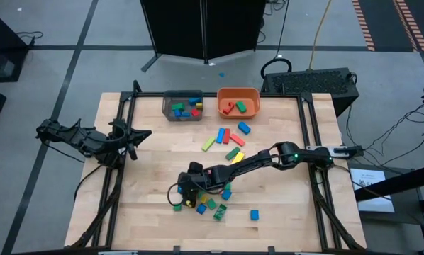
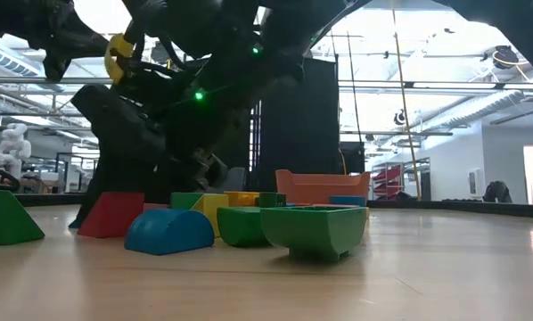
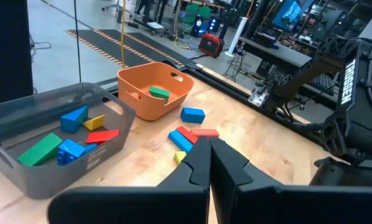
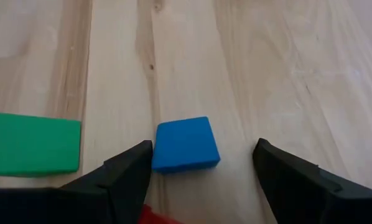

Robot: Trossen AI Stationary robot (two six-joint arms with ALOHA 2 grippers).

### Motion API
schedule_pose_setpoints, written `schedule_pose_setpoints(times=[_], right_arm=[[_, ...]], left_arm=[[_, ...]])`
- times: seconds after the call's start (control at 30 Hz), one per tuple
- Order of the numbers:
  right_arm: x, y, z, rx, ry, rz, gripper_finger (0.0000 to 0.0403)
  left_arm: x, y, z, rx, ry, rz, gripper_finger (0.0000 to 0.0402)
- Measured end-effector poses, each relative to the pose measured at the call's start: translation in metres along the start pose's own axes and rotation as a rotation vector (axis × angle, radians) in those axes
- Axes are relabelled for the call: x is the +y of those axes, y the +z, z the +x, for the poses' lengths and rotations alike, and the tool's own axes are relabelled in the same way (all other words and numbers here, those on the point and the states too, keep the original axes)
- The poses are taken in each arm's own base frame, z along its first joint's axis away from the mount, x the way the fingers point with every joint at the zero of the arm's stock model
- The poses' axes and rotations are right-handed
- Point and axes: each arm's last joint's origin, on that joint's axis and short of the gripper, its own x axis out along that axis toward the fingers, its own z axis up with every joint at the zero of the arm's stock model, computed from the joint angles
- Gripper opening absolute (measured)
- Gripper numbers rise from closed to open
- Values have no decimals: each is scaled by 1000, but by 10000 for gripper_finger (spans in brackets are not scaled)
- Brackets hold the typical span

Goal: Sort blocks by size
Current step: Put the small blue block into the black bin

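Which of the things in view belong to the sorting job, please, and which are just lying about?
Job:
- loose blocks on the table
- blue block between the open right claw
- grey bin holding blocks
- orange bin holding blocks

Lying about:
- black case behind the table
- yellow cable on the floor

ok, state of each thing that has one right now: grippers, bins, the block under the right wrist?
right gripper: open, low over the table, fingers either side of the blue block.
blue block: flat on the table, not gripped.
left gripper: shut, empty, parked at the table's left edge.
grey bin: upright, blocks inside.
orange bin: upright, blocks inside.
loose blocks: scattered on the table.
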Motion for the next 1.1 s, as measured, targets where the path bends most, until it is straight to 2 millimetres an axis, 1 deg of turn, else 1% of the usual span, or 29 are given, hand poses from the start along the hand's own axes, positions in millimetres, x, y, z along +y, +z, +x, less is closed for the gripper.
schedule_pose_setpoints(times=[0.1, 0.23, 0.37, 0.5, 0.67, 0.83, 0.9, 0.97, 1.03, 1.1], right_arm=[[0, 0, 0, -9, -3, -22, 267], [1, 4, 2, -66, 14, -74, 253], [-2, 6, 4, -77, 18, -71, 234], [-4, 5, 3, -55, 12, -59, 194], [-4, 5, 3, -46, 9, -60, 115], [-9, 9, 0, -36, 4, -50, 114], [-17, 17, -3, -24, -8, -38, 114], [-29, 32, -9, -27, -19, -35, 114], [-43, 55, -20, -80, -1, -41, 114], [-59, 74, -30, -117, -11, -54, 114]], left_arm=[[0, 0, 0, 0, 0, 0, 0], [0, 0, 0, 0, 0, 0, 0], [0, 0, 0, 0, 0, 0, 0], [0, 0, 0, 0, 0, 0, 0], [0, 0, 0, -1, 0, -1, 0], [0, 1, 0, -5, -3, -6, 0], [0, 1, 0, -5, -3, -19, 0], [0, 0, 0, -4, -3, -31, 0], [0, 0, 0, -4, -3, -31, 0], [0, 0, 0, -5, -3, -32, 0]])
